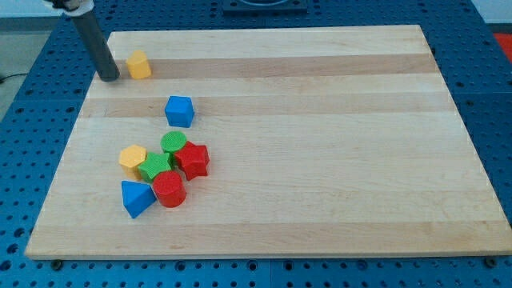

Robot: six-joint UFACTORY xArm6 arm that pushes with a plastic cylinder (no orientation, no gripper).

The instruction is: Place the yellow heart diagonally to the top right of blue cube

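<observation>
One push step is in hand: my tip (110, 78) sits at the view's upper left of the worktop (320, 160), just beside the yellow heart (139, 65) on its left side, slightly lower in the view; I can't tell if they're touching, a thin gap seems to show. No gripper on this rig, only a straight dark rod, so nothing opens or closes and nothing is held; it can only shove. Blue cube (180, 110) lies below and to the right of the heart, clearly apart from it. Target spot is up and right of the cube, so the heart currently sits on the wrong side: up-left. Judgement: early in the task, heart not yet placed. Next move calls for a mostly rightward push along the top strip of the worktop, carrying the heart past the cube's column and stopping a little above and to the right of it. The tip's spot on the heart's left suits that. Risk: an off-centre contact spins the heart or lets it slip down toward the cube. Cluster lower down, yellow block (133, 156), green star (155, 167), green round block (174, 143), red star (193, 159), red cylinder (169, 189), blue wedge (137, 198), lies well clear of the path.
</observation>
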